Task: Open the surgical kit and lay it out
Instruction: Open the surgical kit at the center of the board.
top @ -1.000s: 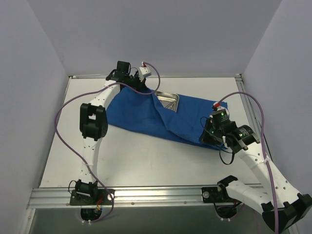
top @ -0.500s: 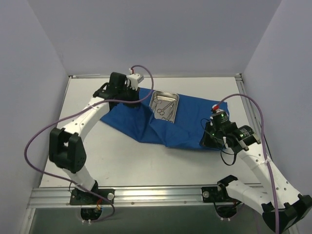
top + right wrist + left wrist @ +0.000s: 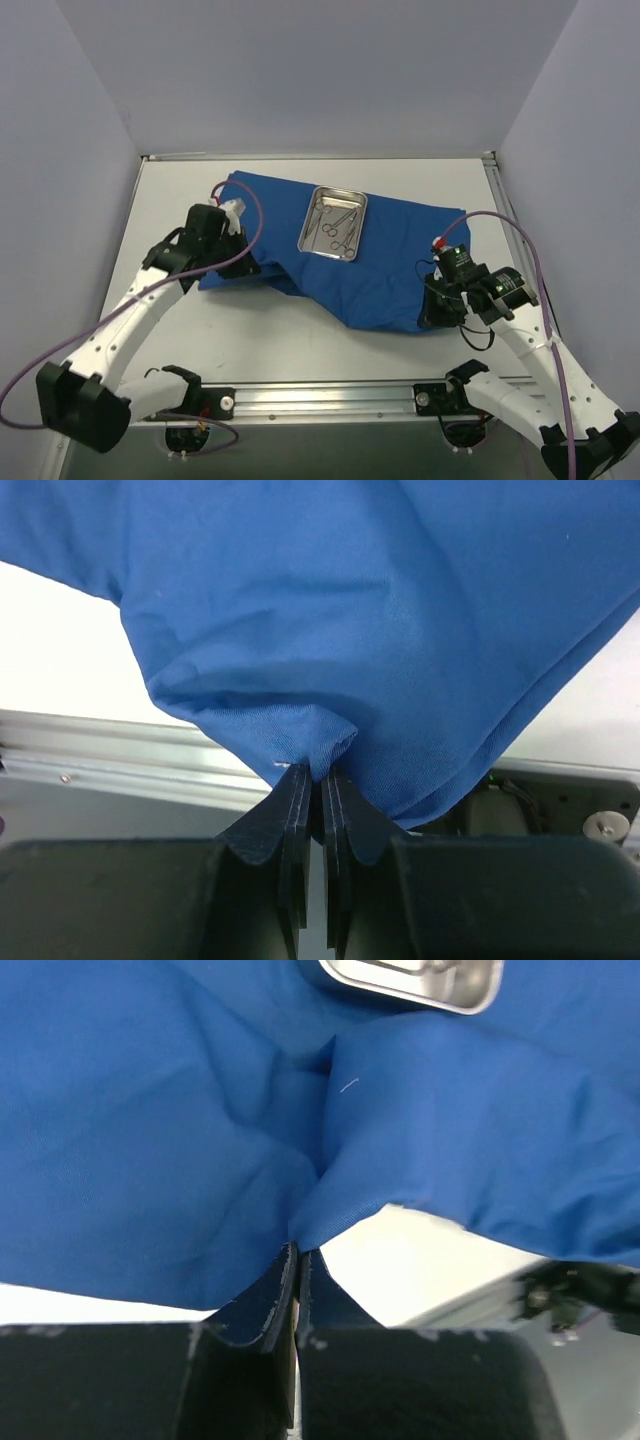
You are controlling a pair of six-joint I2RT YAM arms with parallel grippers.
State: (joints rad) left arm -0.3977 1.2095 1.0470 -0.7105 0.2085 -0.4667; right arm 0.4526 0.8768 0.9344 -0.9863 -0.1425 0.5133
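Top external view is showing the cloth [image 3: 400,250] lying spread across the middle of the table [image 3: 300,335], running from the far left toward the near right. The tray [image 3: 333,222] is sitting on the cloth, a little left of the cloth's middle, with its open side up. Small scissor-like instruments [image 3: 338,226] are lying inside the tray; their exact number is too small to tell.

The left gripper [image 3: 240,262] is reaching in at the cloth's near-left edge, where the fabric is bunching into folds. The right gripper [image 3: 432,305] is sitting at the cloth's near-right corner, close to the table's front edge. The two arms are working well apart, with the tray between them.

Left wrist view is showing the left gripper [image 3: 298,1255] pressed together on a pinch of cloth [image 3: 150,1110], the fabric rising from the fingertips in a crease. A corner of the tray [image 3: 420,980] is showing at the top edge, resting on the cloth.

Right wrist view is showing the right gripper [image 3: 320,775] likewise squeezed onto a small gathered tuck of cloth [image 3: 350,600], which is draping up and away from the fingertips. The metal rail [image 3: 100,750] at the table's front is running behind this pinch.
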